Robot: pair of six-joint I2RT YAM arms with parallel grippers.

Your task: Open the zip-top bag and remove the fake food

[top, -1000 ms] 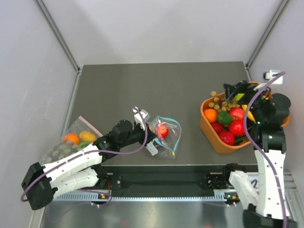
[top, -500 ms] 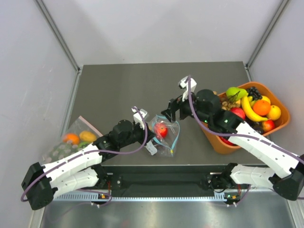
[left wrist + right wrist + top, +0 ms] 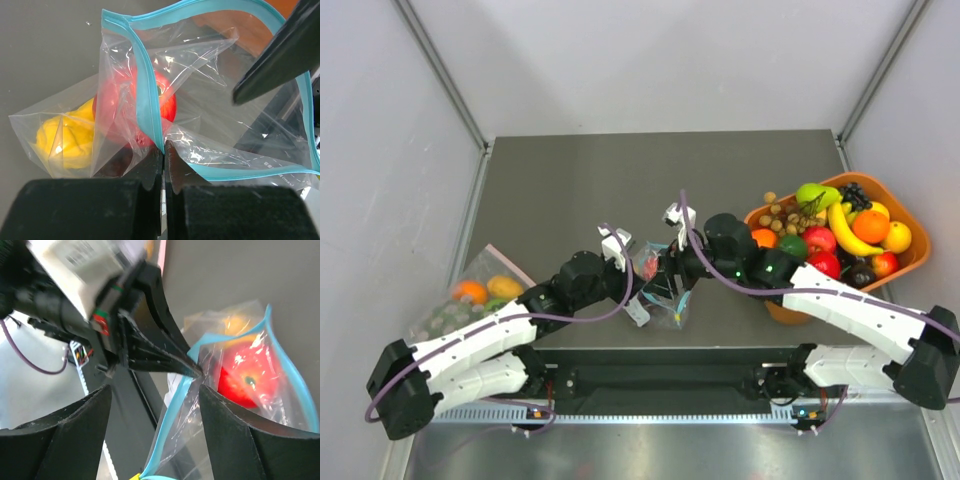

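- Top view: the zip-top bag (image 3: 668, 302) lies on the dark table (image 3: 620, 180) at 6 o'clock, close to the near edge.
- My left gripper (image 3: 639, 283) comes in from 8 o'clock and meets the bag's left side. My right gripper (image 3: 666, 272) reaches in from 3 o'clock and covers the bag's upper part.
- An orange basket (image 3: 912, 222) of fruit sits at the table's 3 o'clock. A clear bag with a pinkish edge strip (image 3: 470, 298) lies at 8 o'clock, on the table's near-left corner.
- Left wrist view: left gripper (image 3: 164, 167) pads are pressed together, pinching the teal zip strip on one lip of the zip-top bag (image 3: 225, 125). The mouth gapes wide.
- The red apple (image 3: 167, 105) is inside, at 12 o'clock from the pinch, with the yellow bell pepper just beside it at 8 o'clock.
- One of the right gripper's fingers (image 3: 277, 62) hangs over the mouth at 2 o'clock.
- Right wrist view: right gripper (image 3: 154, 390) is spread, its two fingers either side of the teal lip. I cannot tell whether either touches it.
- The left gripper (image 3: 192, 371) tips pinch the strip at centre frame.
- The red apple (image 3: 245, 377) sits at 3 o'clock from that pinch, inside the zip-top bag (image 3: 270, 410). The yellow bell pepper shows only as a blur at 12 o'clock of the apple.
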